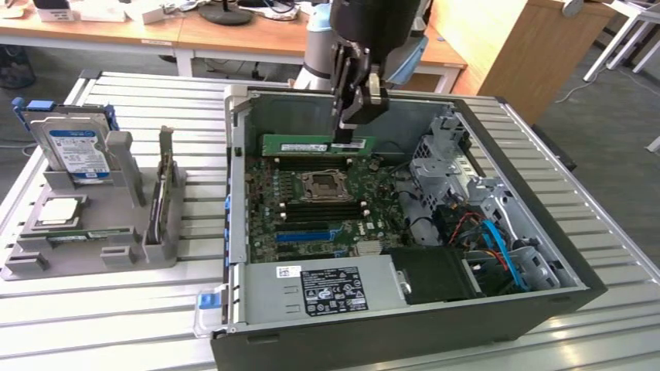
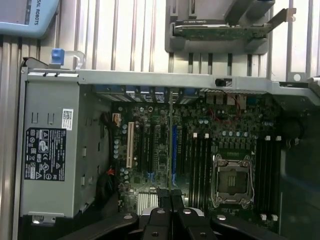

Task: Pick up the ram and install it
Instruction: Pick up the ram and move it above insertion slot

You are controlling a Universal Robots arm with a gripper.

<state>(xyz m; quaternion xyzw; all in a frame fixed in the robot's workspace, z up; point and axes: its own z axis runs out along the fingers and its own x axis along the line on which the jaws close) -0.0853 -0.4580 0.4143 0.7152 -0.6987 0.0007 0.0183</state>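
The ram (image 1: 309, 144), a slim green stick, hangs level high above the middle of the motherboard (image 1: 356, 224) inside the open computer case. My gripper (image 1: 353, 137) is shut on the ram's end at the exterior view's right. The ram sits high above the board, on the blue slot's side of the processor socket (image 1: 324, 185). In the wrist view the ram (image 2: 171, 145) appears edge-on as a thin line between my fingertips (image 2: 163, 196), over the board beside the black slots (image 2: 200, 165).
A grey holder (image 1: 62, 259) at the exterior view's left carries a blue-labelled hard drive (image 1: 74, 151), a silver processor chip (image 1: 60, 210) and an upright card (image 1: 162, 185). The power supply (image 1: 320, 290), drive cage (image 1: 443, 154) and cables (image 1: 495, 239) crowd the case.
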